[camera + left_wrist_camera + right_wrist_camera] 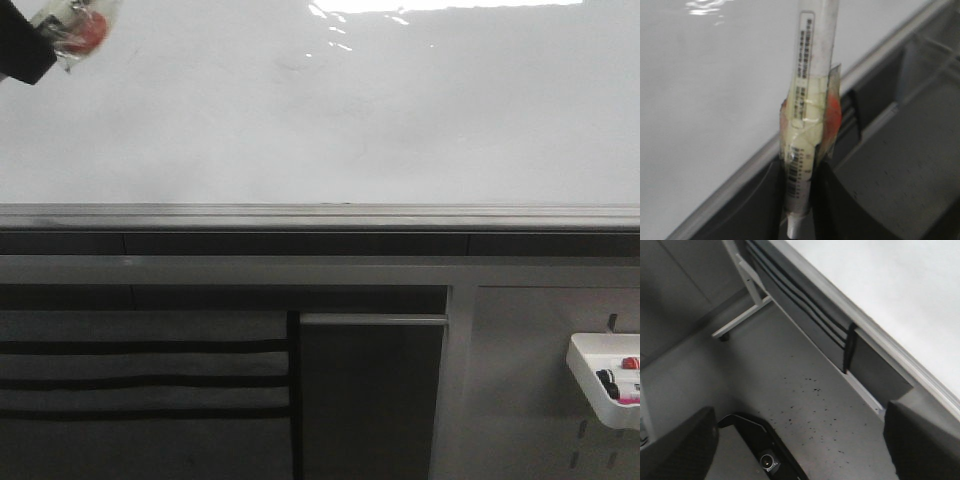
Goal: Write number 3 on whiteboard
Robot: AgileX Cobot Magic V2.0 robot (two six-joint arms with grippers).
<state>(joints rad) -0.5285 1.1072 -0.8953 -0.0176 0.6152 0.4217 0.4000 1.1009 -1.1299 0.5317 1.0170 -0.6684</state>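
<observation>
Left gripper [799, 200] is clamped on a white marker [812, 90], its fingers [832, 200] pinching the low barrel just under a wrap of clear tape with a red patch. The marker looks light, stiff and slick, so the taped band is probably the best hold. Seen from the front it sits at the whiteboard's [320, 120] upper left corner. No number 3 is drawn; the board is blank and glossy. Right gripper [800, 440] is spread wide and holds nothing, below the board's grey ledge [320, 215].

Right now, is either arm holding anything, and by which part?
The left gripper holds a white marker near its lower end, below the taped band. The right gripper is open and empty.
</observation>
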